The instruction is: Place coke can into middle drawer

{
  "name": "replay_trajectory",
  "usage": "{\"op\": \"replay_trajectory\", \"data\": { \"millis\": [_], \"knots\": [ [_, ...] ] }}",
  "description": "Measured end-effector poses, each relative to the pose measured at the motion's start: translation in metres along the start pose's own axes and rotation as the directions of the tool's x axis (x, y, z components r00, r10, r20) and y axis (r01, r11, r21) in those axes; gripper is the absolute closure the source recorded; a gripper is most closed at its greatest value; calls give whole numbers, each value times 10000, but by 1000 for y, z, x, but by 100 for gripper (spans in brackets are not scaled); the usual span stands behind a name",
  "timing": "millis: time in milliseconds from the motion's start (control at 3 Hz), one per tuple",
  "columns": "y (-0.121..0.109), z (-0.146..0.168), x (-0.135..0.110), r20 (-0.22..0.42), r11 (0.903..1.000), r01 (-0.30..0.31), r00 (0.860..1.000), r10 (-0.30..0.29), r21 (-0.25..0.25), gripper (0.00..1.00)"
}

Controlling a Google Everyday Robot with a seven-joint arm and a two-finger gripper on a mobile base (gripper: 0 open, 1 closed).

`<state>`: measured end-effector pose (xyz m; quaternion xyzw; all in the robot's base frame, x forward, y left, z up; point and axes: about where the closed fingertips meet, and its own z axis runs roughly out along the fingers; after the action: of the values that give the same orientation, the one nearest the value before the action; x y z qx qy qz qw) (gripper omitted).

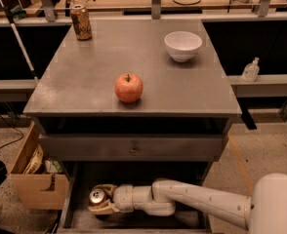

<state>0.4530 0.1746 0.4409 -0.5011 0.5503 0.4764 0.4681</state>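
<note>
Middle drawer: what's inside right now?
The coke can, silver top showing, held by the gripper at the left of the middle drawer. The arm covers much of the floor, the gripper the can's body; the drawer's rear is hidden.

desk point(85, 77): plain grey
apple point(129, 87): red-orange
bowl point(182, 45): white
tall can point(81, 22): brown-gold
coke can point(96, 196): silver top
gripper point(98, 204): tan, clasped round the coke can inside the middle drawer point(182, 222)
middle drawer: dark grey

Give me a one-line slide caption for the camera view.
Gripper holding the coke can inside the open middle drawer, apple and bowl on the cabinet top.
</note>
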Motion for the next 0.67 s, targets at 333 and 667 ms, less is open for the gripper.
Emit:
{"op": "replay_trajectory", "data": {
  "millis": [333, 667],
  "knots": [
    [1, 1, -1, 14, 10000, 24, 10000, -24, -26, 82],
    [2, 3, -2, 28, 10000, 23, 10000, -23, -60, 57]
  ]
}}
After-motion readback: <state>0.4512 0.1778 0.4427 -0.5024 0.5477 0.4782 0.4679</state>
